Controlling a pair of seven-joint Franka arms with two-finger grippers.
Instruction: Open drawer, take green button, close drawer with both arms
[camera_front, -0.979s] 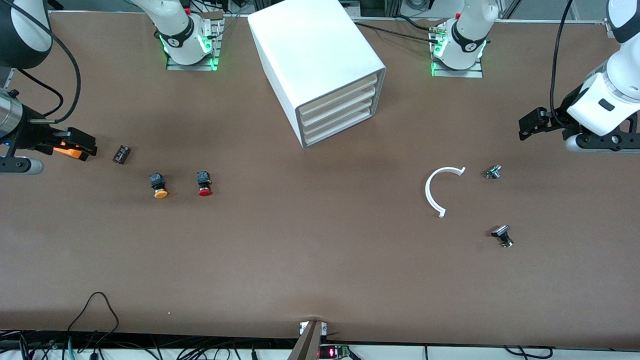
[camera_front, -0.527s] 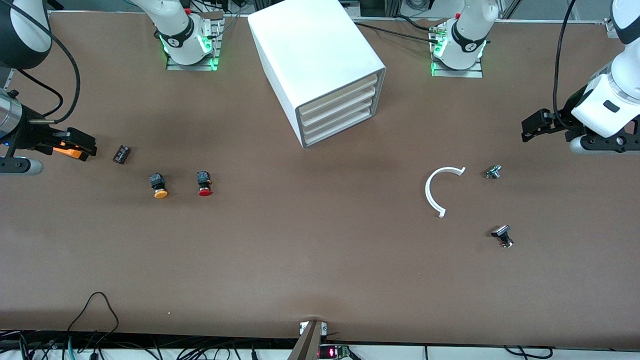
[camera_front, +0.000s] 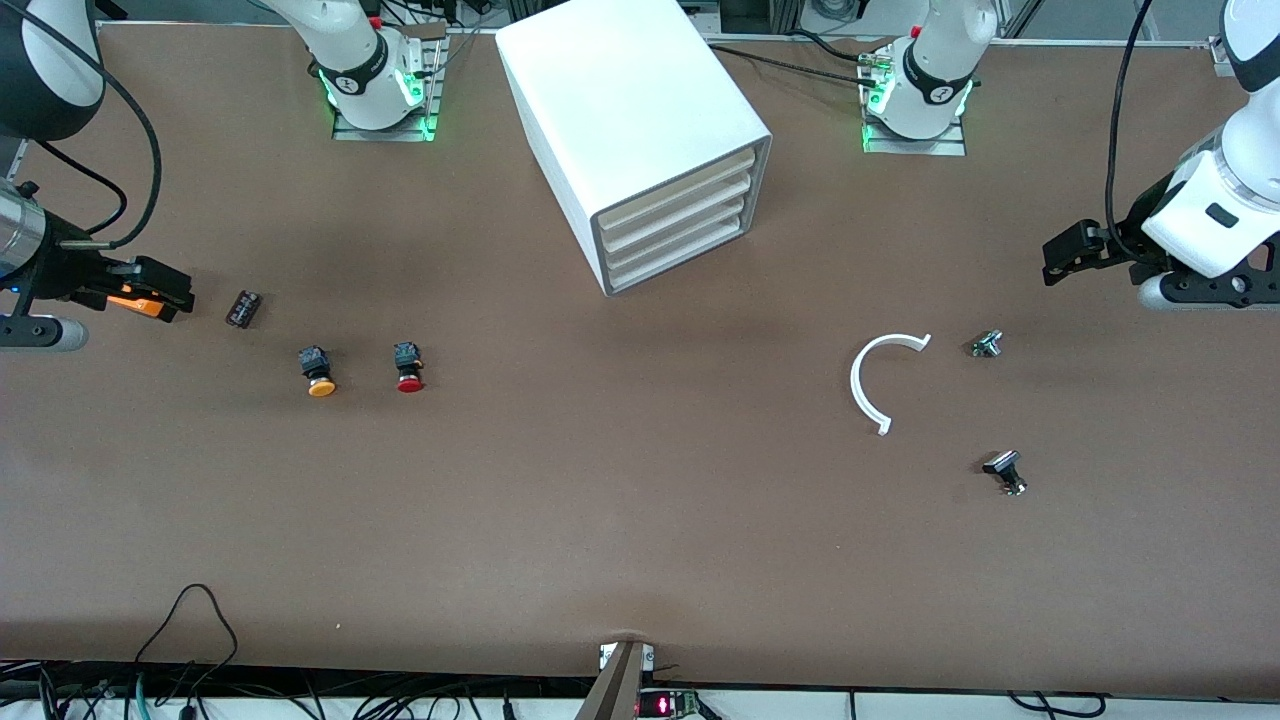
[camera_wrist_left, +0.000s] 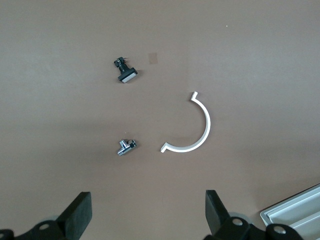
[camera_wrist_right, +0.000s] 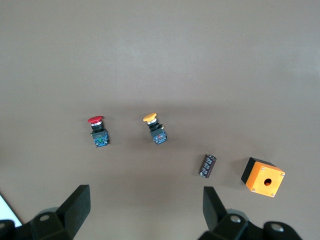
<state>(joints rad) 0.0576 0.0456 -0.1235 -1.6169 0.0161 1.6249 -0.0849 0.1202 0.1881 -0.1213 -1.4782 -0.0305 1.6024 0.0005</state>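
The white box cabinet (camera_front: 640, 130) stands at the table's middle, near the arms' bases, with four cream-fronted drawers stacked in it, all shut. A lower drawer (camera_front: 672, 262) sits flush; a corner of the cabinet shows in the left wrist view (camera_wrist_left: 295, 214). The green-capped button is hidden. My left gripper (camera_front: 1068, 250) is open and empty, up over the left arm's end of the table; its fingers (camera_wrist_left: 80, 212) stand wide apart. My right gripper (camera_front: 160, 288) is open and empty over the right arm's end; its fingers (camera_wrist_right: 75, 205) stand wide apart.
An orange-capped button (camera_front: 319, 372), a red-capped button (camera_front: 408, 367), a small black cylinder (camera_front: 243, 308) and an orange box (camera_front: 140, 302) lie toward the right arm's end. A white half ring (camera_front: 872, 378), a metal fitting (camera_front: 986, 344) and a black-and-silver part (camera_front: 1006, 471) lie toward the left arm's end.
The left arm has shifted slightly toward its own end of the table. The right arm and the drawers have not moved.
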